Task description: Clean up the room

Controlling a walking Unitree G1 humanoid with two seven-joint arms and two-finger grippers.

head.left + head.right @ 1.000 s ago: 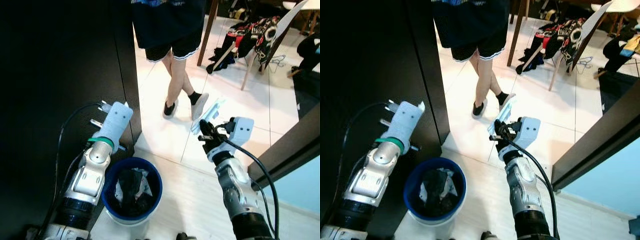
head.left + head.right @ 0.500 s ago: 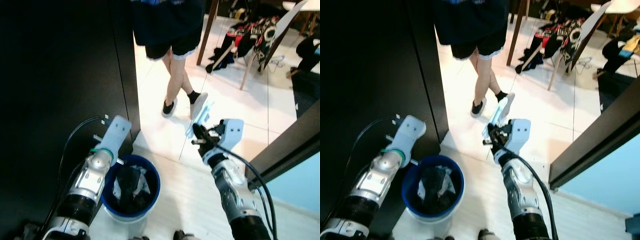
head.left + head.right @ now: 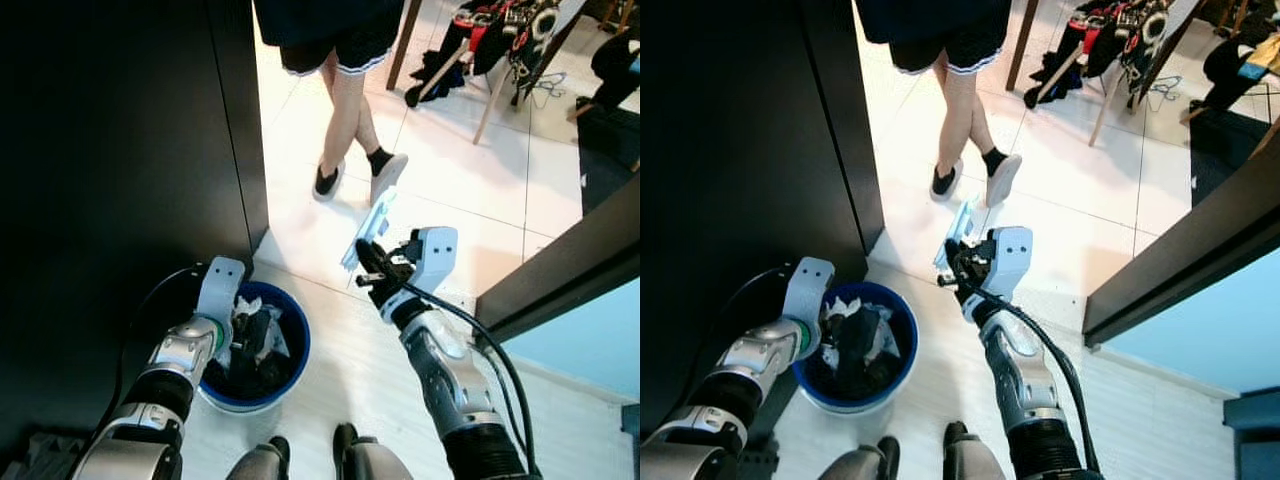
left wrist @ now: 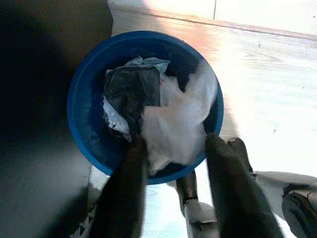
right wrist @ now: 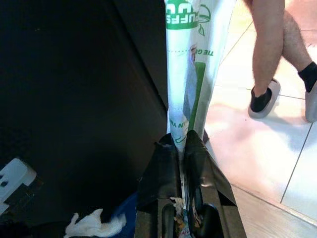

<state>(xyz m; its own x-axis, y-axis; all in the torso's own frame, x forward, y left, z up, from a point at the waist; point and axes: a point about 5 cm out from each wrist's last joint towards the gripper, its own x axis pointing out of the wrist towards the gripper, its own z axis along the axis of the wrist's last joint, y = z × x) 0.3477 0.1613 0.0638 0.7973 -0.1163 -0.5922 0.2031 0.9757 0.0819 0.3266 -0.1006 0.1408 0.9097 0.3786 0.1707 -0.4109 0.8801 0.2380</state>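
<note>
My right gripper (image 3: 366, 268) is clamped on a flat white wrapper (image 5: 190, 64) with green print, fingers pinched together at its lower end so the packet stands up from the tips. I judge it is held raised and a little to the right of the blue bin (image 3: 292, 365) because it is trash on its way there; it is not over the rim yet. The next move should be a swing left across the pale floor and a release above the opening.

My left gripper (image 4: 173, 148) sits low at the bin's near-left rim, fingers (image 4: 130, 168) spread apart with nothing between them, pointing down into the bin. It has just let go of a white crumpled piece of trash, which is dropping into the bin; I can't confirm contact with the rim.

Bin contents: dark crumpled cloth or plastic (image 4: 131, 91) plus white crumpled paper or bag (image 4: 176, 121), filling it fairly high. The bin stands beside a dark cabinet wall (image 3: 110, 150).

A person's legs (image 3: 345, 110) stand on the white tiles beyond, near the wrapper's line. A chair with clothes (image 3: 500, 30) is farther back.
</note>
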